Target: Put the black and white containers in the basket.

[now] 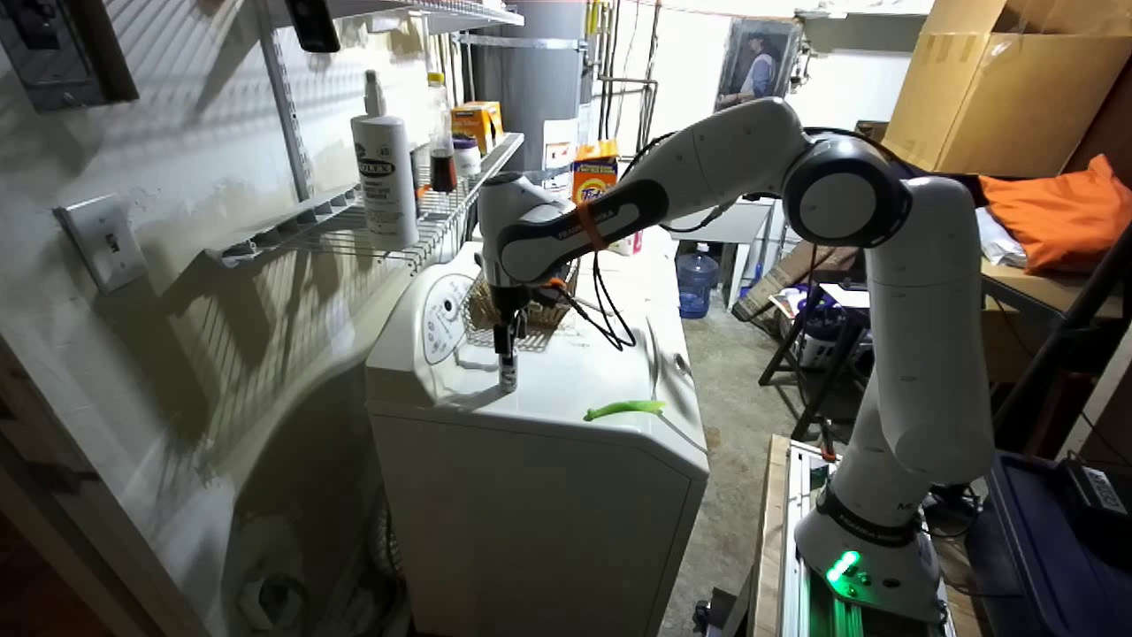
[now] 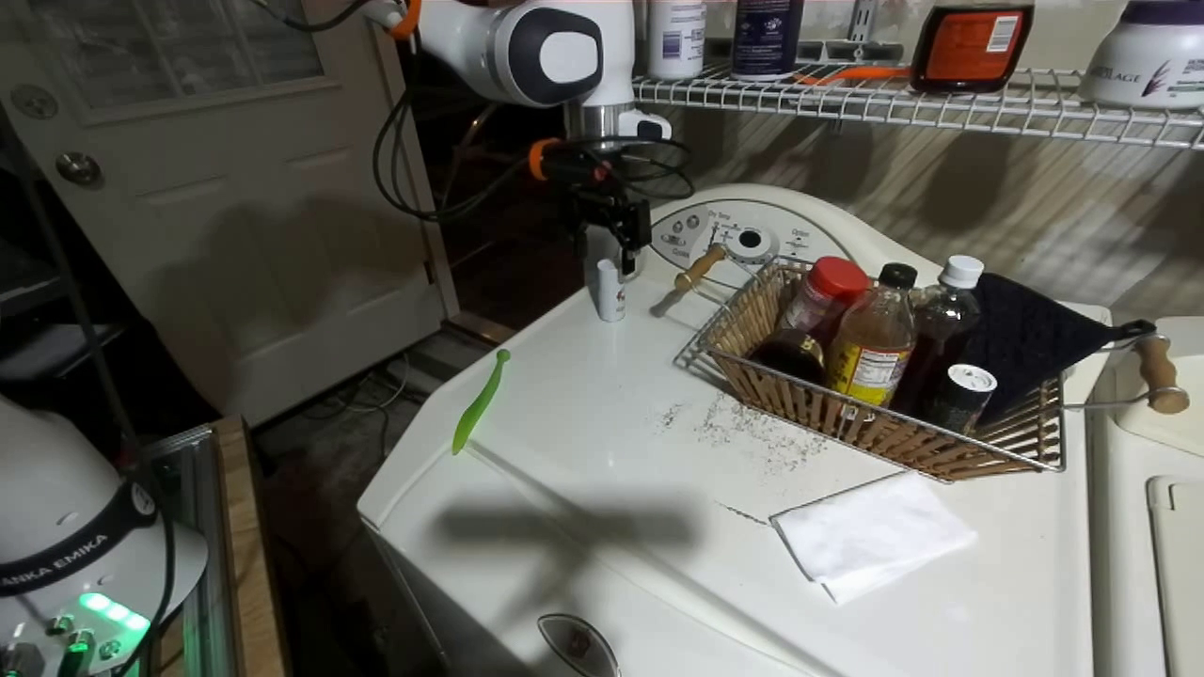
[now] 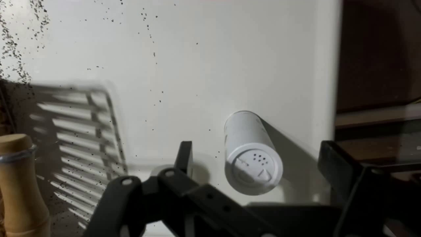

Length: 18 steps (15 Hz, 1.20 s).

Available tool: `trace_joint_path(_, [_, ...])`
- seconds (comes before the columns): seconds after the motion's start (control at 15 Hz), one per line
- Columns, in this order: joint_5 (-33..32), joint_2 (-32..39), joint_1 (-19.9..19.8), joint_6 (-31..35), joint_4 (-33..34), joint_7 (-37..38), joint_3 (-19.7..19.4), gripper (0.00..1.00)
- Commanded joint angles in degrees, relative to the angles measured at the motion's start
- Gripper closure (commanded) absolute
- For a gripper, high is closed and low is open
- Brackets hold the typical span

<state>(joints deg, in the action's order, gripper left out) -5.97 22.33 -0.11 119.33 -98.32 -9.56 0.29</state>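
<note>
In an exterior view, my hand (image 1: 510, 341) points straight down above the desk (image 1: 575, 372), just at the top of the white container (image 1: 508, 375), which stands upright near the desk's edge. My arm (image 1: 725, 150) partly covers the basket (image 1: 545, 317), which sits further back. A green stick-like thing (image 1: 623, 409) lies near the front, apart from both. How wide I am spread I cannot tell from here.

In an exterior view, the white container (image 2: 611, 296) stands on the desk outside the basket (image 2: 903, 447), with my hand (image 2: 607, 256) just over it. The basket's wooden handle (image 2: 701, 268) juts out on that side. The black container (image 2: 958, 401) with its white lid is already in the basket, among a red-capped jar (image 2: 823, 301), a yellow-labelled bottle (image 2: 870, 353), a dark bottle (image 2: 943, 324) and a black pad (image 2: 1021, 338). Dark specks (image 2: 752, 432) are scattered before the basket, and a folded white cloth (image 2: 875, 536) lies just beside it.

In the wrist view, my fingers (image 3: 185, 158) are spread wide, one on either side of the white container (image 3: 251, 158), with a gap left and right; I have hold of nothing. The container's pale lid, pierced with small holes, faces up at me. At the left, a wooden handle (image 3: 24, 187) shows beside a slatted shadow.
</note>
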Motion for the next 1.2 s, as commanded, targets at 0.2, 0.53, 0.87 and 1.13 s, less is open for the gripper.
trace_joint_path(0.2, [0.64, 0.00, -0.82, 3.76, -1.77, -0.97, 0.29, 0.18])
trace_joint_path(0.53, [1.45, 0.51, -1.44, 7.52, -1.99, -1.62, 0.52, 0.20])
trace_joint_path(0.87, [2.13, 0.99, -1.55, 7.24, -1.65, -2.34, 1.04, 0.25])
trace_joint_path(1.13, [3.66, 1.02, -1.61, 6.40, -1.37, -3.16, 1.65, 0.32])
